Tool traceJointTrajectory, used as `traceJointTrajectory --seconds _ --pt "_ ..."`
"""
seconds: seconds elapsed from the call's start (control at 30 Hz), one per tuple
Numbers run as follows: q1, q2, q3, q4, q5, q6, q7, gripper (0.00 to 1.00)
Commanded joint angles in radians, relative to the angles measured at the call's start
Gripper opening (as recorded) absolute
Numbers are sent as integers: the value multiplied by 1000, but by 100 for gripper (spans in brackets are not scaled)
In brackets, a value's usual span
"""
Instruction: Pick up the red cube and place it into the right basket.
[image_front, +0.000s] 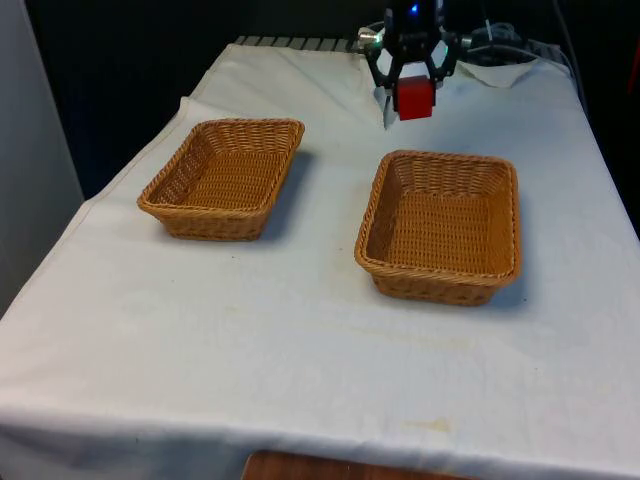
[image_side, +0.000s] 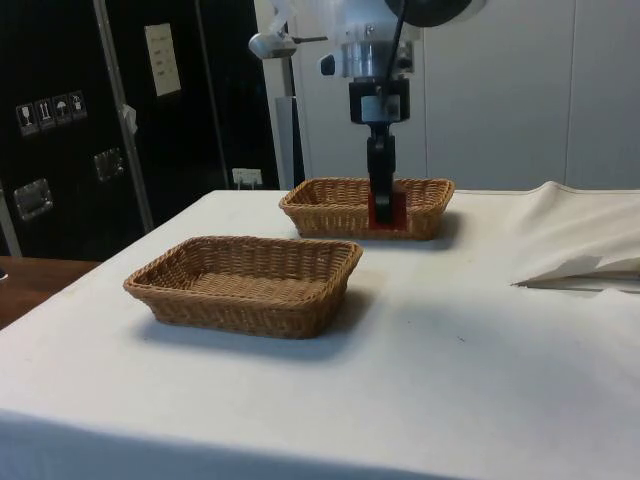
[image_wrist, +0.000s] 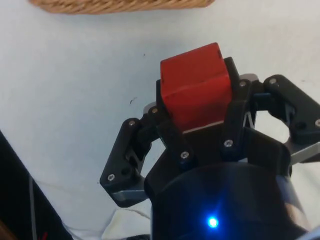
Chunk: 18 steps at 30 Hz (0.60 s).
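No readable writing appears on the table items; small white pictogram stickers on the dark cabinet (image_side: 48, 112) can't be read. One red cube (image_front: 415, 97), smooth and matte with sharp edges, sits clamped between the black gripper (image_front: 412, 92) fingers, held above the white cloth (image_front: 300, 330). Two rectangular woven wicker baskets rest there: from the cube, the right basket (image_front: 443, 285) lies at about 6 o'clock in the front view, the left basket (image_front: 215, 225) near 8 o'clock, both well apart
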Motion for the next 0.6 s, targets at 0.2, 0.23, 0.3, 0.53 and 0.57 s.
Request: traceJointTrajectory --seconds 0.2,0.23,0.3,0.53,0.57 --pt "-7 40 -49 42 1 -8 -58 3" --pt "-7 45 -55 46 2 -8 -65 3" --pt "-5 45 -57 44 -1 -1 -62 3" --pt "-9 90 -105 93 7 -14 -119 3" --pt "-7 88 -103 87 0 -3 -109 3"
